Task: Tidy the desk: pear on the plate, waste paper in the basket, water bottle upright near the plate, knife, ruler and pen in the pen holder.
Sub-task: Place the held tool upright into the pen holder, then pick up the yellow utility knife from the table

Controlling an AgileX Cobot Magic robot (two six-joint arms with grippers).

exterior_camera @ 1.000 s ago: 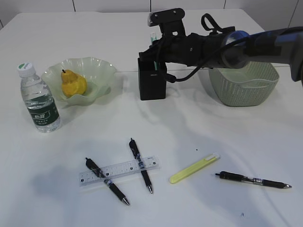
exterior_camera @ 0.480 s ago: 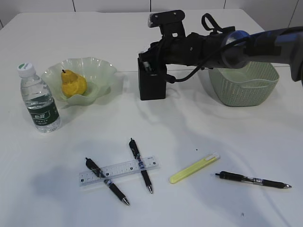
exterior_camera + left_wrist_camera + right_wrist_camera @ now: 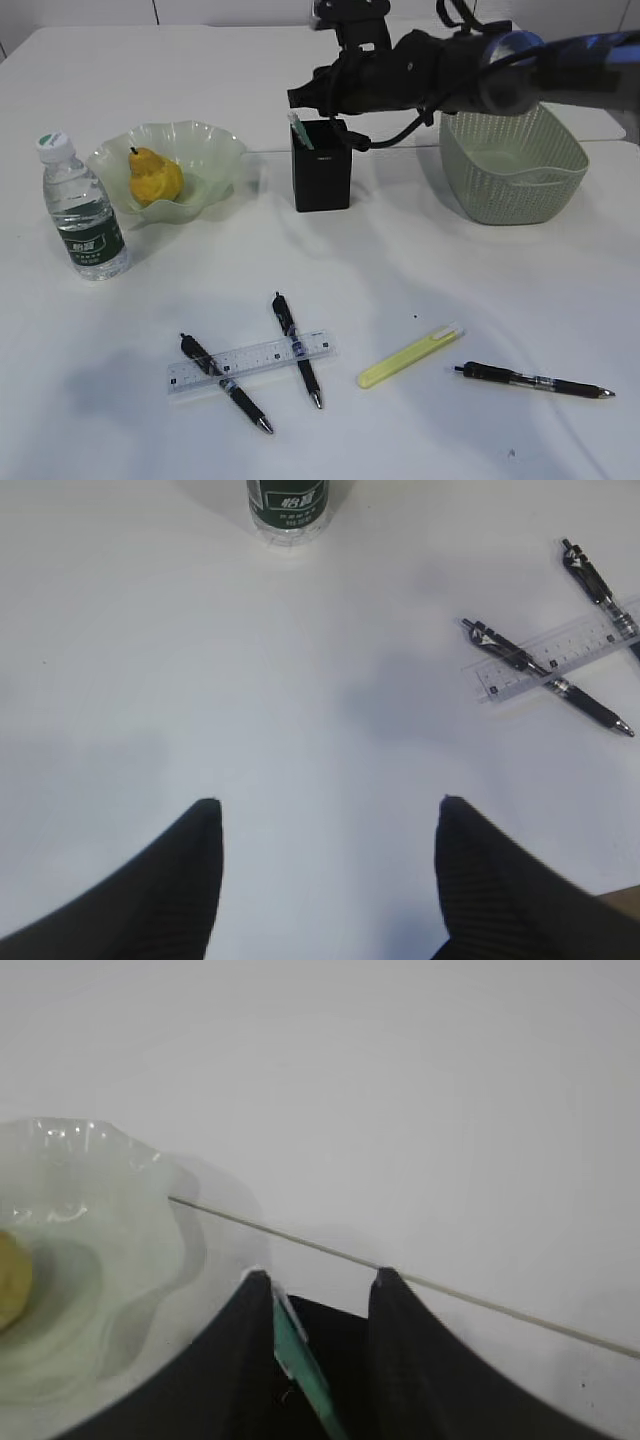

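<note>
Yellow pear in green plate, bottle upright beside, ruler flat under pens

The white bench is occupied by a bottle at nine o'clock, plate, holder, basket at two o'clock, ruler and pens at six.

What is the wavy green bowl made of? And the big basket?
The plate looks like glass, maybe clear plastic: pale green, shiny, see-through, so the pear shows through it. The basket looks like matte grey-green plastic moulded in a woven pattern.
</note>
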